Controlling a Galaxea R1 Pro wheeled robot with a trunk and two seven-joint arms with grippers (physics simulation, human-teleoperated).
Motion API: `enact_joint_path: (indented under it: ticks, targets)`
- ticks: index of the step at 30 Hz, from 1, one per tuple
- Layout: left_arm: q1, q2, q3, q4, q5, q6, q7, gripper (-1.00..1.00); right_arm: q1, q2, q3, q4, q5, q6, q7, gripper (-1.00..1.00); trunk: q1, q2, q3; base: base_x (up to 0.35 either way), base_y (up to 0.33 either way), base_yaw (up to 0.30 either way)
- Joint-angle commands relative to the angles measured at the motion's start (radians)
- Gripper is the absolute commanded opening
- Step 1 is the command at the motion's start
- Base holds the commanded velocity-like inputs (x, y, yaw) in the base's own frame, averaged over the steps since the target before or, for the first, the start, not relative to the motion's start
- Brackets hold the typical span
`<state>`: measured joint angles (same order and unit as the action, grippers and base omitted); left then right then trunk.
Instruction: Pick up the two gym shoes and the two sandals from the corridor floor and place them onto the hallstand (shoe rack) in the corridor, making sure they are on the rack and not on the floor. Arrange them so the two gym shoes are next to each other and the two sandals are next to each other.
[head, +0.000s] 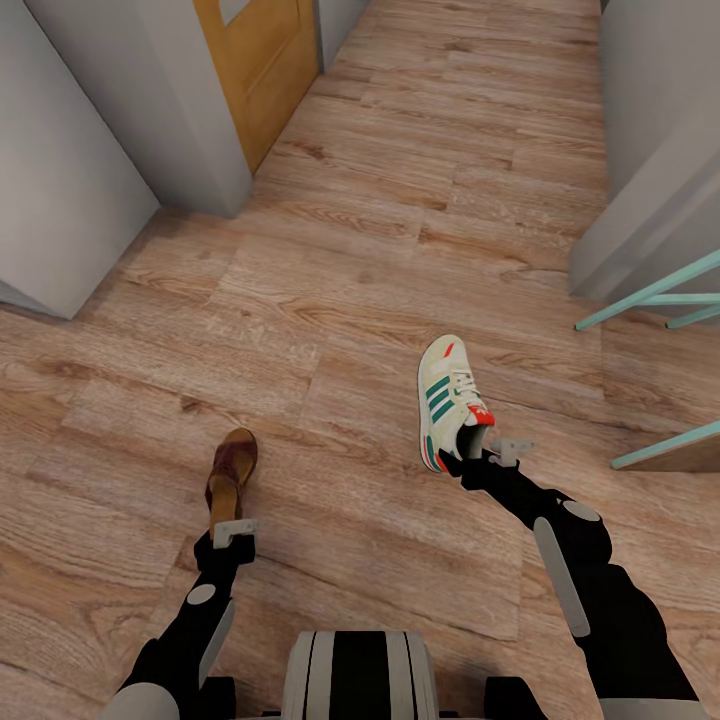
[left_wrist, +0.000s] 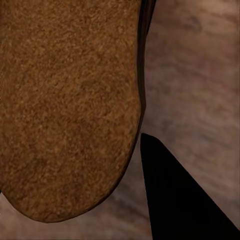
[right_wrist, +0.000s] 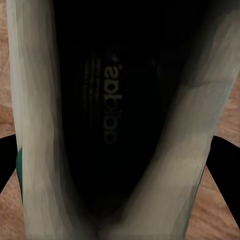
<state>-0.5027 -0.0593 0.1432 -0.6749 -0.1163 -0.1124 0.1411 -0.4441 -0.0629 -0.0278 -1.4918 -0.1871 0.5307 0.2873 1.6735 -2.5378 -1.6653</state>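
Each gripper holds one shoe above the wood floor (head: 330, 250).
Left gripper (head: 232, 530) grips the brown sandal (head: 232, 470) at 7 o'clock; right gripper (head: 478, 458) clamps the sneaker (head: 447, 400) at 4 o'clock.

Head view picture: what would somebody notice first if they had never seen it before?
Probably the gym shoe, cream-white with green stripes and a red heel tab, held at its heel by the right gripper. Next, the brown sandal at the left gripper. Both show against the wooden corridor floor, with an orange door further back on the left.
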Motion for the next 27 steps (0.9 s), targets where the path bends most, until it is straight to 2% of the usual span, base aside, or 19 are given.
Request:
enact_joint_path:
  ticks: [1,12,27]
  targets:
    - [0.000,-0.001,0.004,0.000,-0.014,-0.001,0.001,-1.00,0.000,0.000,-0.001,-0.001,-0.005,0.006,0.003,-1.00,0.000,0.000,0.000,0.000,0.000,0.000]
    - [0.000,-0.001,0.004,-0.006,-0.015,0.000,0.000,-1.00,0.000,0.000,0.000,-0.001,-0.005,0.006,0.003,-1.00,0.000,0.000,0.000,0.000,0.000,0.000]
    - [0.000,0.001,0.004,-0.006,-0.015,0.003,-0.001,-1.00,-0.001,0.000,0.001,-0.001,-0.005,0.005,0.003,-1.00,-0.007,0.003,0.058,0.000,0.000,0.000]
